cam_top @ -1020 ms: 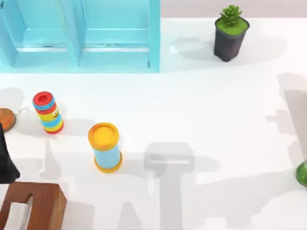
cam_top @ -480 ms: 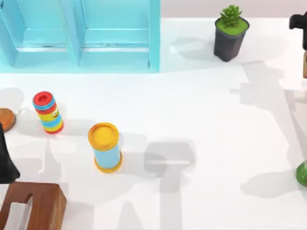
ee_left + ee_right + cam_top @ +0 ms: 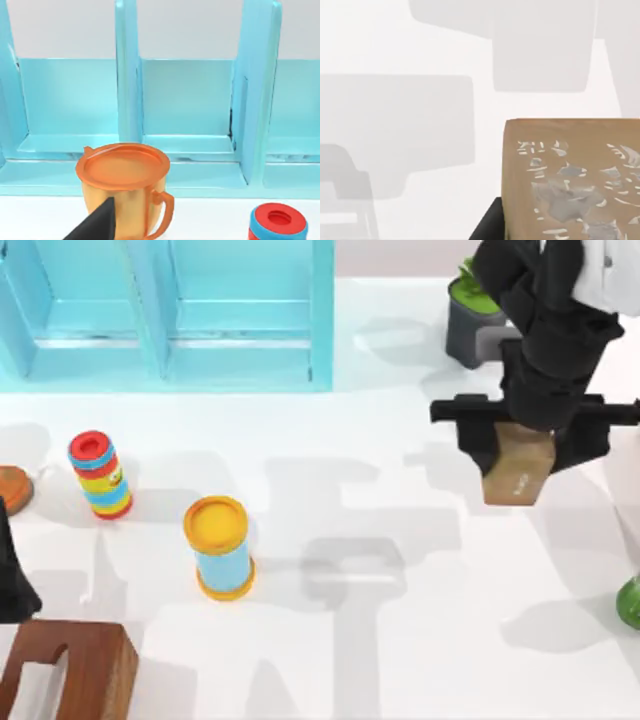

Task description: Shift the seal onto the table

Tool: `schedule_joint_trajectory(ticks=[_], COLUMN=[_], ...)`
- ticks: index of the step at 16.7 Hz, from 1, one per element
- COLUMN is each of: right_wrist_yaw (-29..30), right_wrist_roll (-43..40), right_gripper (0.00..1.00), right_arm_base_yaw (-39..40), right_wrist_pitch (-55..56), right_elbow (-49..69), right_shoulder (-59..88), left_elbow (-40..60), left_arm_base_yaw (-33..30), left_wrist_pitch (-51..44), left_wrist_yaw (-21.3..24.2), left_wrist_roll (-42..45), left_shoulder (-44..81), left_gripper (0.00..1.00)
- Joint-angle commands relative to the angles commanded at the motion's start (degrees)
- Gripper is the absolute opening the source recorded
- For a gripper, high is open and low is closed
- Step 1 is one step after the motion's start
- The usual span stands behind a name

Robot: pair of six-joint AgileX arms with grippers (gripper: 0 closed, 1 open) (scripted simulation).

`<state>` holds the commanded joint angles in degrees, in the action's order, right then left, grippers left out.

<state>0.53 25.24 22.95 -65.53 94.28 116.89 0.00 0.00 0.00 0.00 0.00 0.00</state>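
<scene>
At the near left corner, a brown box (image 3: 65, 672) cut by the frame edge. Just beyond it at the left edge, the left gripper (image 3: 12, 575), parked; open or closed cannot be told. At the right edge, near side, a green round thing (image 3: 630, 602), partly cut off. Left of centre on the table (image 3: 400, 660), a yellow-topped cylinder (image 3: 218, 546), upright. Farther left, a striped stack (image 3: 99, 475) with a red top, upright; beside it at the left edge, an orange cup (image 3: 12, 488), seen closer in the left wrist view (image 3: 124, 187) with its handle and a lid on top. Right of centre, the right gripper (image 3: 520, 445) over the table, fingers clamped on the seal (image 3: 517, 464); seal held by its upper part, tan body and pale mark hanging below the fingers, shadow cast on the white surface beneath. In the right wrist view, the seal's marked face (image 3: 572, 180) close up over bare table. At the far right, a potted plant (image 3: 468, 315), partly behind the right arm. Along the far left, a turquoise shelf (image 3: 170, 315) with upright dividers.
</scene>
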Motion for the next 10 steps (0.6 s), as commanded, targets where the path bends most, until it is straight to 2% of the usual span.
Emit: schedule_joint_trajectory(ticks=[7,10], right_wrist_yaw=[-0.29,-0.25], right_wrist_roll=[-0.43,-0.65], right_gripper=[0.0,0.0], right_arm_base_yaw=[0.3,0.61], right_wrist_pitch=[0.84,4.43], right_elbow=[-0.92,-3.33], right_shoulder=[1.7,2.58], left_elbow=[0.0,0.0], left_arm_base_yaw=[0.0,0.0], left_wrist_pitch=[0.0,0.0], left_wrist_yaw=[0.0,0.0], left_wrist_roll=[0.0,0.0], left_shoulder=[0.0,0.0], left_gripper=[1.0,1.0])
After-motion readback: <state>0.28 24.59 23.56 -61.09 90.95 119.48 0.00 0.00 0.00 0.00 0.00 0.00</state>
